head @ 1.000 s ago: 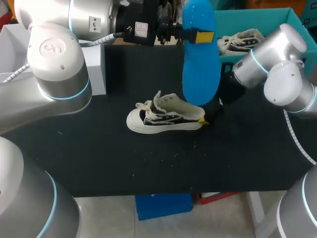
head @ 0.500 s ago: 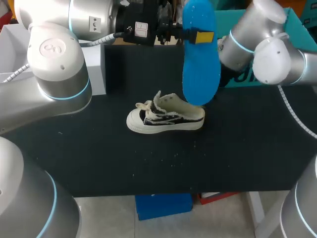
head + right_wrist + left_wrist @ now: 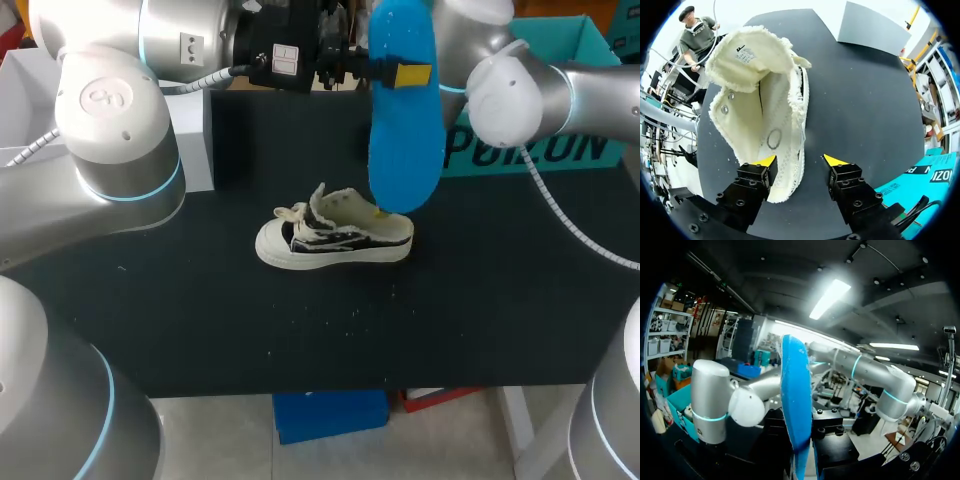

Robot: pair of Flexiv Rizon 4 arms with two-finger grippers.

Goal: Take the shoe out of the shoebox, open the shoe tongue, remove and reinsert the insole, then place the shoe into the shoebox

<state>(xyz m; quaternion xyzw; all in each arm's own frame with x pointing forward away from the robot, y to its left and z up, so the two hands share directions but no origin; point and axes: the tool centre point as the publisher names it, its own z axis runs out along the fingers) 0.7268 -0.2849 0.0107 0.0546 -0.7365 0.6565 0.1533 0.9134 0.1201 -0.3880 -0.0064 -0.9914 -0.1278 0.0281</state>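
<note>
Where the left hand (image 3: 404,74) was seen from above, its fingers were clamped on the upper part of the blue insole (image 3: 405,150). The insole was held upright in the air, its lower end by the heel of the shoe (image 3: 335,236); whether they touched could not be told. The right hand (image 3: 800,161) was about half open and nothing was gripped. It was held over the shoe's opening, one yellow tip above the heel edge, the other above the bare counter (image 3: 855,100). The shoe was stood on its sole, apart from the teal shoebox (image 3: 560,150) at the counter's far right.
</note>
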